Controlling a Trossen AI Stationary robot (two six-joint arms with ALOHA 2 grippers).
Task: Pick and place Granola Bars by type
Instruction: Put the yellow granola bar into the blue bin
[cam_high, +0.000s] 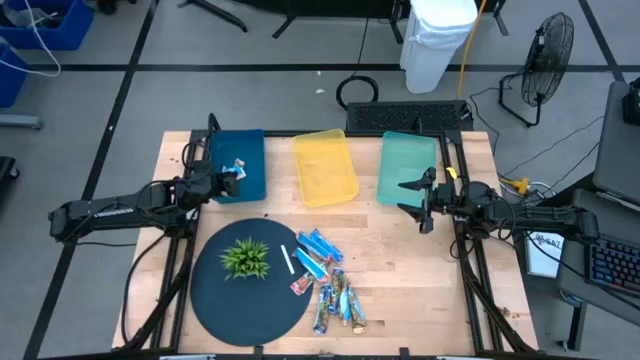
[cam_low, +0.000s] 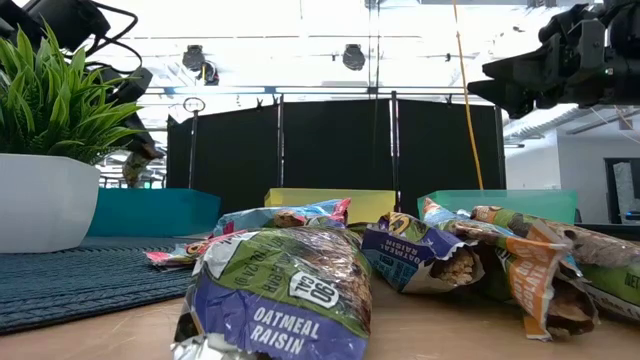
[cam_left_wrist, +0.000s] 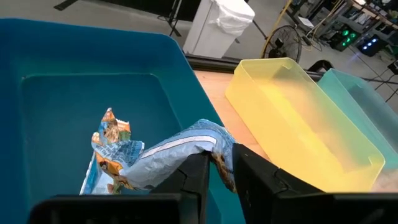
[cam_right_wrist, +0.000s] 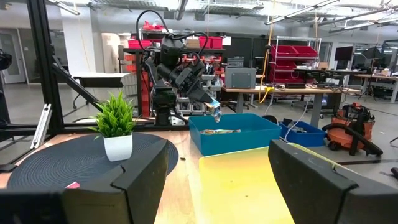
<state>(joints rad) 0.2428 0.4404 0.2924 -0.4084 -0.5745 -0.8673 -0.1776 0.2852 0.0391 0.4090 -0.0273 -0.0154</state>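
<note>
Left gripper (cam_left_wrist: 217, 167): fingers nearly together with a narrow gap between them, pinching the trailing end of a light blue bar (cam_left_wrist: 174, 151). The grip looks loose; release appears to be under way, though that is a judgement. The bar's long axis runs off sideways from the fingertips, its far end drooping over the interior of the blue bin (cam_left_wrist: 56, 99). A second bar with an orange-printed wrapper (cam_left_wrist: 112, 146) lies on the blue bin's floor, directly beneath. From the high view the left gripper (cam_high: 228, 178) sits over the blue bin's left portion.

Right gripper (cam_high: 420, 195): fingers spread wide, holding nothing, hovering at the near edge of the teal bin (cam_high: 408, 165), well apart from the blue bin. The yellow bin (cam_high: 325, 165) stands between the blue and teal ones.

The remaining pile of bars (cam_high: 325, 280) lies on the table nearer the camera than the yellow bin, roughly between the arms.

Legible writing: "OATMEAL RAISIN" on the foremost wrapper (cam_low: 275, 290); "RAISIN" on the one beside it (cam_low: 415, 255). The foremost also reads "90 CAL".
</note>
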